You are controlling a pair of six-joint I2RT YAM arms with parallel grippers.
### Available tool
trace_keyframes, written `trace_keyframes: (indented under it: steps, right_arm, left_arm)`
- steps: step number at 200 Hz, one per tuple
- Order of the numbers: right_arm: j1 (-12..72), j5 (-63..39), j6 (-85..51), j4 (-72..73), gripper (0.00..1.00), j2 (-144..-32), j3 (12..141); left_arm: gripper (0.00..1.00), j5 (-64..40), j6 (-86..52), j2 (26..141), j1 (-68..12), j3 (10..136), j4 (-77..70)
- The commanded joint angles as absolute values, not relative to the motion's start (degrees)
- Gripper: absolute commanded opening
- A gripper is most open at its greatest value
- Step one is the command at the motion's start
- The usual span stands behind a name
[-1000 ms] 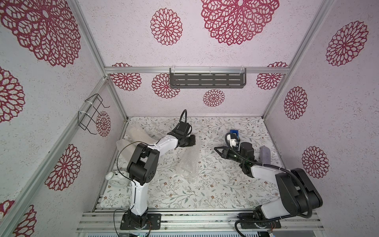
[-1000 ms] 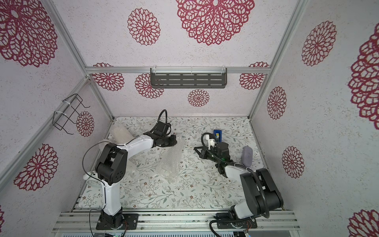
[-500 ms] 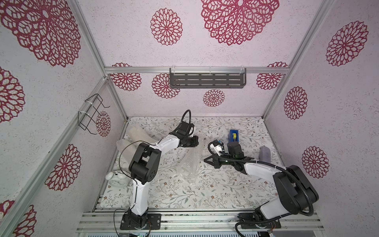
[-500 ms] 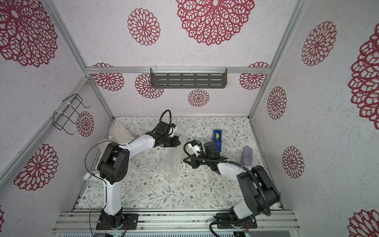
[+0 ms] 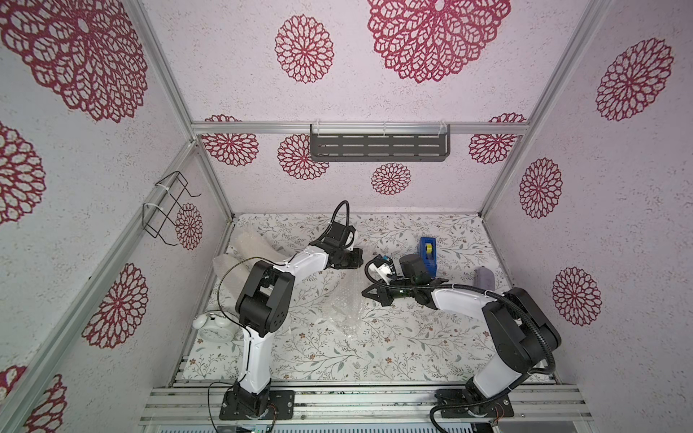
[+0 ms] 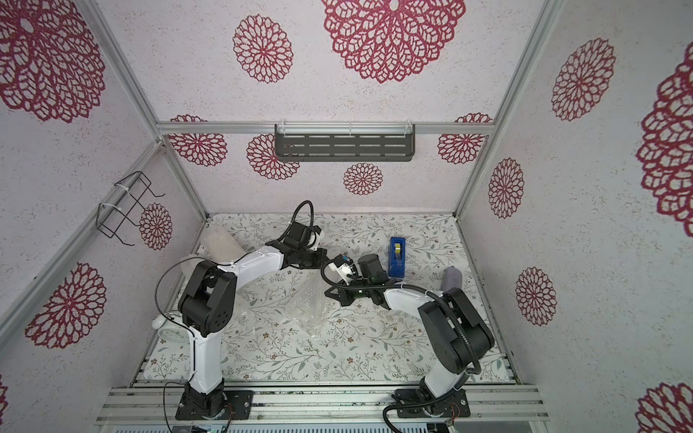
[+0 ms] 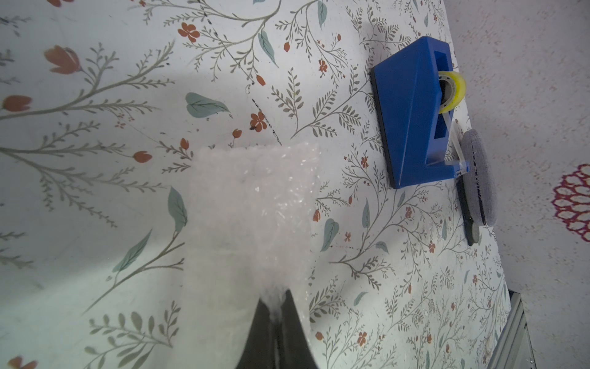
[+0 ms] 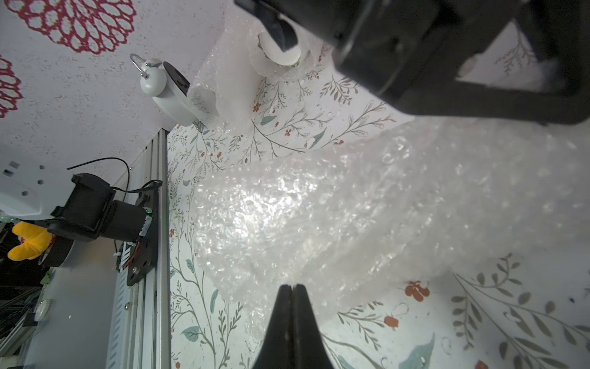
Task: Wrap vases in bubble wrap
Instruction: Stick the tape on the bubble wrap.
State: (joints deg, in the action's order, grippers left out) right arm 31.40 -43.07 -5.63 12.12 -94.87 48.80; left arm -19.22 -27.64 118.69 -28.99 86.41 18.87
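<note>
Pale walls [image 5: 375, 97], red rosettes [image 5: 304, 48]; floral tabletop [image 5: 393, 360]; grey shelf [image 5: 378, 146], wire basket [image 5: 167, 210].

Blue tape dispenser [image 5: 427, 255]; floral tabletop [image 5: 375, 356]; crimson rosettes on walls [image 5: 337, 93].

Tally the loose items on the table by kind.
Wrapped bundles: 2
Loose bubble wrap: 1
Tape dispenser: 1
Clock: 1
Grey pad: 1
Total: 6
</note>
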Motion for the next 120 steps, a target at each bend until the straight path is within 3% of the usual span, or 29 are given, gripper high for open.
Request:
trace_keyframes:
  steps: [1,120]
  right_arm:
    - [31.4,-41.3,-2.6,10.0,0.0,-95.3,50.5]
    - [34.8,-42.2,-3.2,4.3,0.0,-86.4,55.4]
  left_arm:
    - [0.04,-20.1,-26.4,120.9,-30.2,85.0,24.7]
    - [0.04,-19.9,-26.8,121.2,-30.2,84.8,24.3]
